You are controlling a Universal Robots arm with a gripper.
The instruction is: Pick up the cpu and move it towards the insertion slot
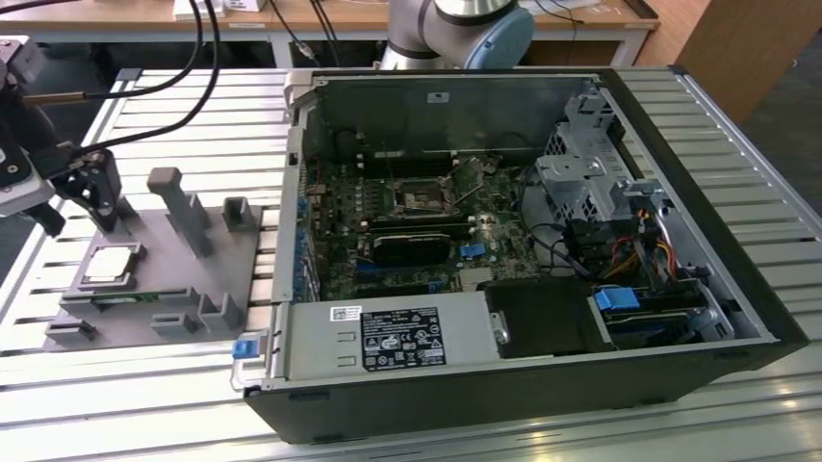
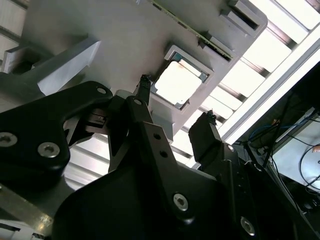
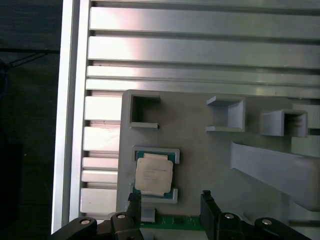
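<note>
Cpu [image 1: 108,265] sits in a recess on the tray [image 1: 161,279]. Tray lies on the table [image 1: 192,115], at the exterior view's left of the case [image 1: 514,385]. Slot [image 1: 422,199] lies on the board [image 1: 341,274] inside the case. Gripper [image 1: 77,223] hangs above the tray, apart from the cpu.

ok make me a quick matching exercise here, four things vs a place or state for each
1 cpu
2 slot
3 gripper
4 holder

a open, holding nothing
b on the green board in the case
c grey, on the slatted table
d lying in the holder

Pairs: 1-d, 2-b, 3-a, 4-c
</note>
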